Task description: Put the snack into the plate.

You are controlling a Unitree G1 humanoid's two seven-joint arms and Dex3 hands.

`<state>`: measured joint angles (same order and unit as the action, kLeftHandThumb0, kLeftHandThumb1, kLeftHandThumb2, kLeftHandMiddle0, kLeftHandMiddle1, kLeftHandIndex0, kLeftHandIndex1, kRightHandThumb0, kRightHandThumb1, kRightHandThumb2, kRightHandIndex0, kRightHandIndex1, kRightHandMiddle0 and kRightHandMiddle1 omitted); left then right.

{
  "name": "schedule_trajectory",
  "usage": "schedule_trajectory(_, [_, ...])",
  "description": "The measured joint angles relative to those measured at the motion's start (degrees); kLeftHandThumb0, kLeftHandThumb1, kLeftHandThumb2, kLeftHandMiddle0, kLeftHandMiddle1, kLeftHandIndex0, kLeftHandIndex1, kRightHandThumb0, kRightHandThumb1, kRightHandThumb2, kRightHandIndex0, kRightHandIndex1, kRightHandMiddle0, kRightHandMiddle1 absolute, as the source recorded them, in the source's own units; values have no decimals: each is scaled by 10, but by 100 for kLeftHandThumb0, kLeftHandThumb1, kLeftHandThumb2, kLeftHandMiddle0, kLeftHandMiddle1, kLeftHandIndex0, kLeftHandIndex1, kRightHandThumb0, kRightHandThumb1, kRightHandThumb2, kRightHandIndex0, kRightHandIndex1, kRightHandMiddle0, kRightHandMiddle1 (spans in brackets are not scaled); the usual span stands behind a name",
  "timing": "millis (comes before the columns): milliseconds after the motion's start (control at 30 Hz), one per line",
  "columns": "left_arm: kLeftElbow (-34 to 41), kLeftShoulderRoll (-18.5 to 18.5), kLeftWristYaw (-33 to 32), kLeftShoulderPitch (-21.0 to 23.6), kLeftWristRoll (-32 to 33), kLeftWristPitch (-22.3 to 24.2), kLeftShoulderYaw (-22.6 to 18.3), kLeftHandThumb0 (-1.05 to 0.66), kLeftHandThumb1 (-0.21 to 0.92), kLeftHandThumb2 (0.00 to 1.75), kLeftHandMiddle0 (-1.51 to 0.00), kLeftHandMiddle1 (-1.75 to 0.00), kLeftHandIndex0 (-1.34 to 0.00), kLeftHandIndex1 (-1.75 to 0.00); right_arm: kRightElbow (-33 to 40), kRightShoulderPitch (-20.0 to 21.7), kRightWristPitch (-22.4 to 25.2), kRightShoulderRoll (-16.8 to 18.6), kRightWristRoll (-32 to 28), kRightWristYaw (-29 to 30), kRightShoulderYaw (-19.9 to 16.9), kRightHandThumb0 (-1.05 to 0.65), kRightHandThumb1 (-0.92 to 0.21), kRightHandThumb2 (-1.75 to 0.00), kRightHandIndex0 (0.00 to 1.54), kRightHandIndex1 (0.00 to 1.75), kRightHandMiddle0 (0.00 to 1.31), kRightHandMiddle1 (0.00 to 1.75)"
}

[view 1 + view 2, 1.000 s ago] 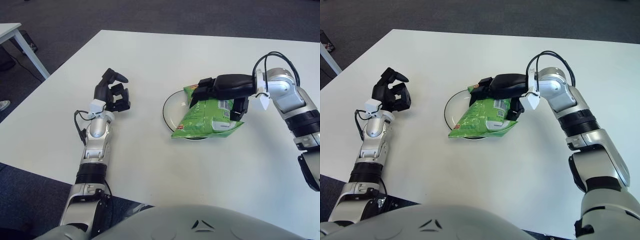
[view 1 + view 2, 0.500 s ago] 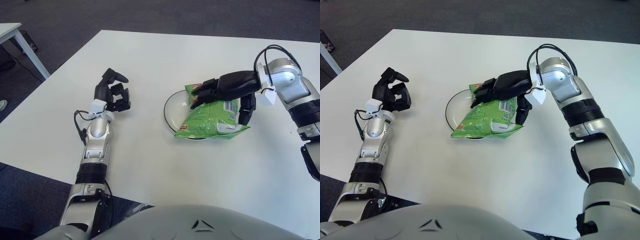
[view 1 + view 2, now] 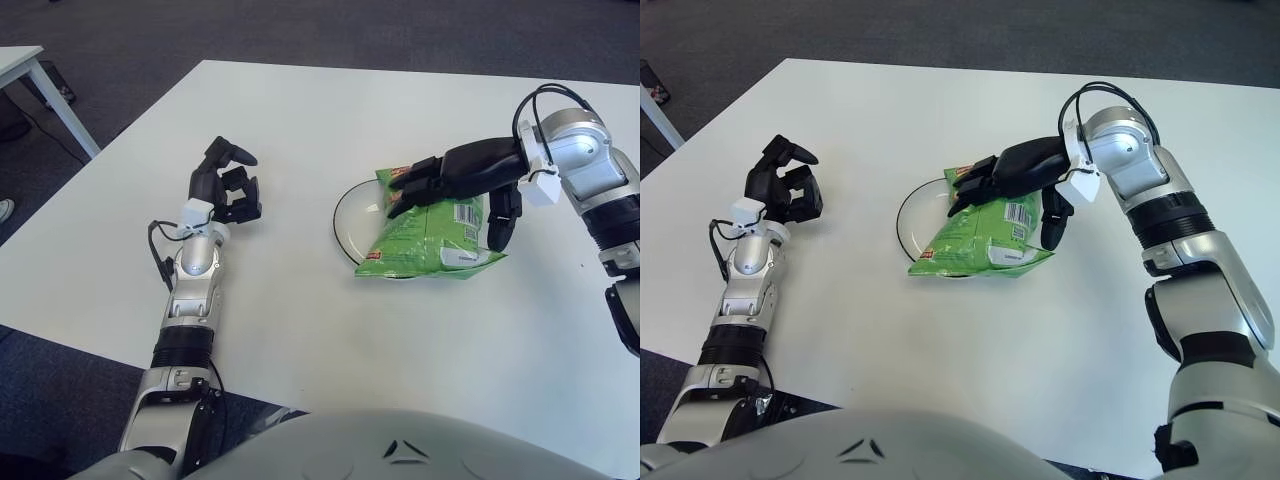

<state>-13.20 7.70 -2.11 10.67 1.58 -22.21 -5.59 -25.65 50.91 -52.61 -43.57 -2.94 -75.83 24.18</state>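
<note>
A green snack bag lies across the right part of a clear glass plate in the middle of the white table, its right end hanging over the plate's rim. My right hand hovers over the bag's far half. Its fingers are stretched out above the bag's top edge and the thumb hangs down at the bag's right side, so the hand is open. My left hand shows to the left of the plate with its fingers curled, holding nothing.
The white table ends near me at the front and drops to dark carpet on the left. A small white side table stands at the far left. A black cable loops over my right wrist.
The right hand has let go of the bag and spread its fingers, still hovering over it. The bag has settled flatter and slid slightly right with the plate. The left hand has stayed still.
</note>
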Motion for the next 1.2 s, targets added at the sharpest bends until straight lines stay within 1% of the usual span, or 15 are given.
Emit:
schedule_trajectory(167, [0, 0, 0, 0, 0, 0, 1, -44, 45, 115, -113, -175, -51, -175, -33, 36, 17, -2, -42, -51, -5, -79, -46, -72, 0, 0, 0, 45])
schedule_trajectory(233, [1, 0, 0, 0, 0, 0, 1, -44, 45, 114, -113, -175, -50, -175, -54, 56, 24, -1, -52, -69, -11, -86, -53, -66, 0, 0, 0, 37])
schedule_trajectory(300, [1, 0, 0, 0, 0, 0, 1, -44, 45, 114, -114, -175, -50, -175, -75, 76, 37, -1, -57, -82, -18, -90, -58, -62, 0, 0, 0, 32])
schedule_trajectory(433, [1, 0, 0, 0, 0, 0, 1, -44, 45, 114, -114, -175, -50, -175, -113, 107, 77, 1, -62, -95, -37, -96, -65, -56, 0, 0, 0, 27])
schedule_trajectory(533, [1, 0, 0, 0, 1, 0, 1, -44, 45, 114, -114, -175, -50, -175, -149, 123, 98, 1, -64, -92, -55, -102, -77, -44, 0, 0, 0, 16])
schedule_trajectory(700, [0, 0, 1, 0, 1, -1, 1, -44, 45, 115, -114, -175, -51, -175, -222, 144, 118, 2, -58, -75, -81, -104, -82, -39, 0, 0, 0, 7])
schedule_trajectory(767, [0, 0, 2, 0, 1, -2, 1, -44, 45, 115, -114, -175, -51, -175, -250, 152, 132, 4, -53, -71, -89, -105, -85, -33, 0, 0, 0, 5])
schedule_trajectory(867, [-1, 0, 2, 0, 1, -5, 1, -44, 45, 114, -113, -175, -50, -175, -283, 164, 167, 8, -48, -66, -97, -105, -86, -30, 3, 1, 0, 7])
schedule_trajectory(1033, [-2, 0, 2, 0, 1, -6, 1, -44, 46, 114, -113, -175, -50, -175, -319, 188, 236, 16, -46, -59, -114, -105, -87, -26, 4, 2, 0, 2])
schedule_trajectory(1067, [-3, 0, 2, 0, 1, -7, 1, -44, 46, 113, -113, -175, -50, -175, -324, 191, 245, 17, -46, -56, -120, -105, -87, -25, 3, 1, 0, 1])
schedule_trajectory(1200, [-3, 0, 2, 1, 1, -10, 1, -43, 46, 113, -114, -175, -50, -175, -333, 194, 257, 18, -48, -48, -141, -105, -86, -24, 1, 0, 0, 0])
